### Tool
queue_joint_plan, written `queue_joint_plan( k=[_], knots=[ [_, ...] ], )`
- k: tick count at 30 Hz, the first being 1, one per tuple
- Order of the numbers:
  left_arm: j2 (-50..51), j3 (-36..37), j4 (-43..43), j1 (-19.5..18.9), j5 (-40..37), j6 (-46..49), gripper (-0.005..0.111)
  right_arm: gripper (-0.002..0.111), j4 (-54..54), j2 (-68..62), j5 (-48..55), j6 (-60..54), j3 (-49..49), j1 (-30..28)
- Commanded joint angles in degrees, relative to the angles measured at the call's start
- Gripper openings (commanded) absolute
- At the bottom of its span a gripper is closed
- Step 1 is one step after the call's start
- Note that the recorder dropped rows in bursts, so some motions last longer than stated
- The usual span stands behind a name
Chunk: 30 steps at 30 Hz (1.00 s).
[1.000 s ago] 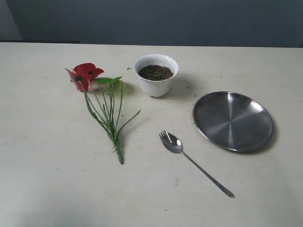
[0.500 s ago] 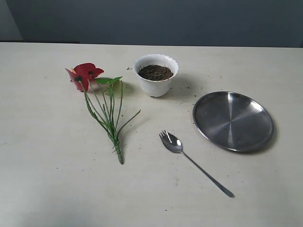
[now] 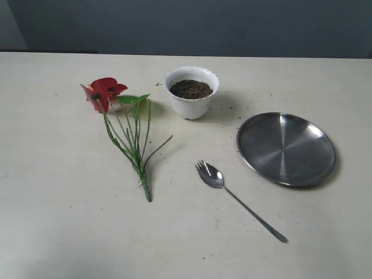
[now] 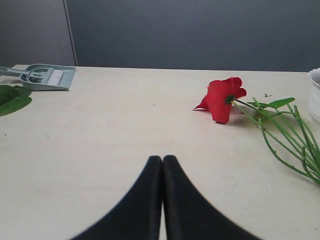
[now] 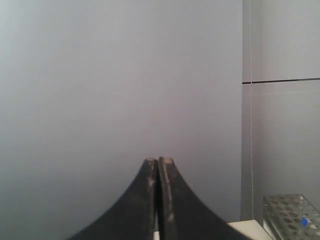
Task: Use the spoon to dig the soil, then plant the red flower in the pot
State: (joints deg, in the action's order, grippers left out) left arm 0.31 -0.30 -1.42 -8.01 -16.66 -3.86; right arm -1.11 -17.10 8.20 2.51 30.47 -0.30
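The white scalloped pot stands at the table's middle back, filled with dark brown soil. To its left lies the red flower on its side, green stems trailing toward the front. The steel spoon lies flat in front of the pot, tines up-left, handle running to the lower right. No arm shows in the exterior view. In the left wrist view my left gripper is shut and empty, low over bare table, with the red flower some way beyond it. My right gripper is shut and empty, facing a grey wall.
A round steel plate lies right of the spoon. Soil crumbs dot the table near the pot. The left wrist view shows a grey dustpan with brush and a green leaf at the table's far side. A perforated rack sits near the right gripper.
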Motion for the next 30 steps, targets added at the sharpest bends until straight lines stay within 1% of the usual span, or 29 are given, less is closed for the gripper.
queue_joint_plan(
  k=[1,2,3,4,5,6,7,8,11,12,15,19,25,30],
  knots=[
    [-0.31,0.30,0.06,0.11,0.33,-0.04,0.000,-0.001,-7.86,-7.15,3.28,-11.55,6.89,-0.22],
    [-0.31,0.30,0.06,0.11,0.33,-0.04,0.000,-0.001,-10.34,-8.31,4.05,-15.01,7.85,-0.22],
    [-0.31,0.30,0.06,0.11,0.33,-0.04,0.000,-0.001,-18.26,-11.79,7.96,-24.28,10.52,-0.22],
    [-0.31,0.30,0.06,0.11,0.33,-0.04,0.000,-0.001,-22.89,-13.16,10.81,-28.24,11.67,-0.22],
    [-0.31,0.30,0.06,0.11,0.33,-0.04,0.000,-0.001,-31.42,-16.69,16.29,-37.61,14.31,-0.22],
    [-0.31,0.30,0.06,0.11,0.33,-0.04,0.000,-0.001,-34.32,-18.09,18.13,-40.75,15.45,-0.22],
    [-0.31,0.30,0.06,0.11,0.33,-0.04,0.000,-0.001,-39.57,-21.31,20.91,-45.79,17.36,-0.22],
    [-0.31,0.30,0.06,0.11,0.33,-0.04,0.000,-0.001,-41.13,-23.94,21.36,-46.47,18.61,-0.22],
    [-0.31,0.30,0.06,0.11,0.33,-0.04,0.000,-0.001,-41.13,-29.21,24.02,-47.36,20.87,-0.22],
    [-0.31,0.30,0.06,0.11,0.33,-0.04,0.000,-0.001,-41.56,-31.30,27.04,-49.13,21.46,-0.22],
    [-0.31,0.30,0.06,0.11,0.33,-0.04,0.000,-0.001,-47.24,-34.77,29.92,-52.67,21.46,0.07],
    [-0.31,0.30,0.06,0.11,0.33,-0.04,0.000,-0.001,-47.97,-36.85,30.08,-56.37,21.46,4.46],
    [-0.31,0.30,0.06,0.11,0.33,-0.04,0.000,-0.001,-44.56,-37.32,25.71,-56.37,21.46,9.74],
    [-0.31,0.30,0.06,0.11,0.33,-0.04,0.000,-0.001,-43.67,-37.74,25.70,-56.45,21.46,13.49]
  ],
)
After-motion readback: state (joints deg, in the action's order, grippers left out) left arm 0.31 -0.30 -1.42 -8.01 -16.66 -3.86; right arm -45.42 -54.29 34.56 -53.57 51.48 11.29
